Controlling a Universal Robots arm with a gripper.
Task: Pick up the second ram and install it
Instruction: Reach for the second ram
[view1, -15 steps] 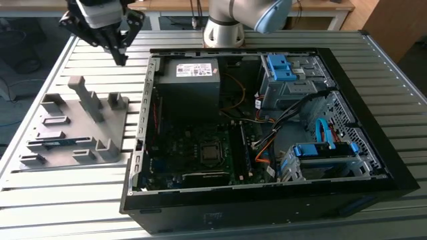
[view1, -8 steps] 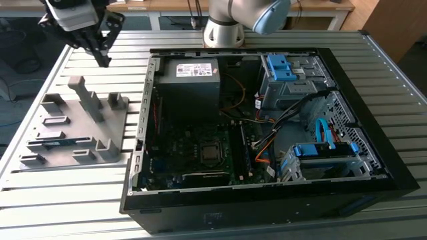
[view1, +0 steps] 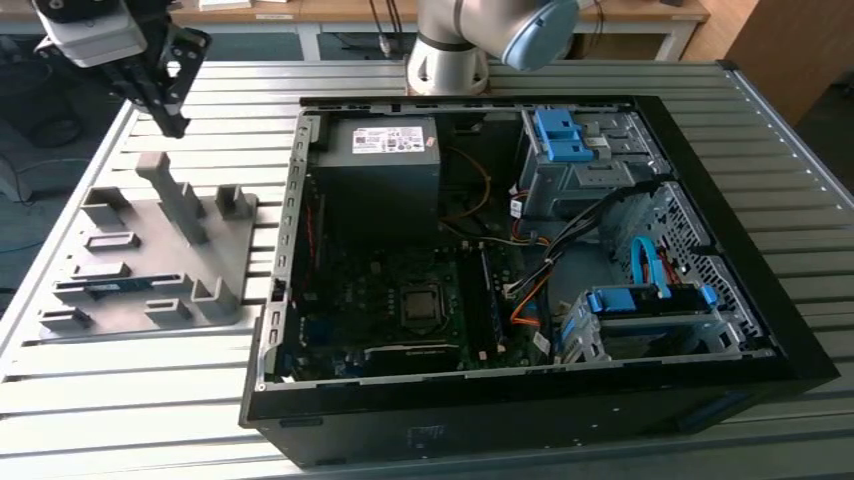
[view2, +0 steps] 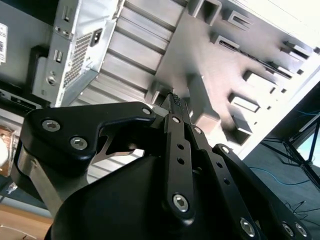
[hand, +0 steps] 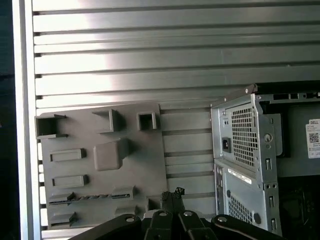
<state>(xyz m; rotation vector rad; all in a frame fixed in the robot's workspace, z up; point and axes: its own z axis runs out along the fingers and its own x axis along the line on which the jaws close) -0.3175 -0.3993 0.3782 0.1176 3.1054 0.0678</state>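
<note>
The second ram (view1: 118, 286), a thin dark stick with a blue label, lies on edge in a slot of the grey holder tray (view1: 200, 265), at the tray's near end on the exterior view's left. In the first wrist view the second ram (hand: 82, 198) is a dark strip between two grey blocks. My gripper (view1: 174, 126) hangs high above the far end of that tray, well apart from the stick. Both wrist views show its black fingertips (hand: 172, 196) pressed together with nothing between them; the gripper (view2: 175, 100) points down at the tray.
An open black computer case (view1: 747, 300) lies on the slatted metal table (view1: 134, 400), to the tray's right in the exterior view, with motherboard (view1: 400, 310), power supply (view1: 380, 160) and blue-tabbed drive cages (view1: 574, 150). Upright grey posts (view1: 180, 200) stand on the tray. The arm's base (view1: 447, 60) is behind the case.
</note>
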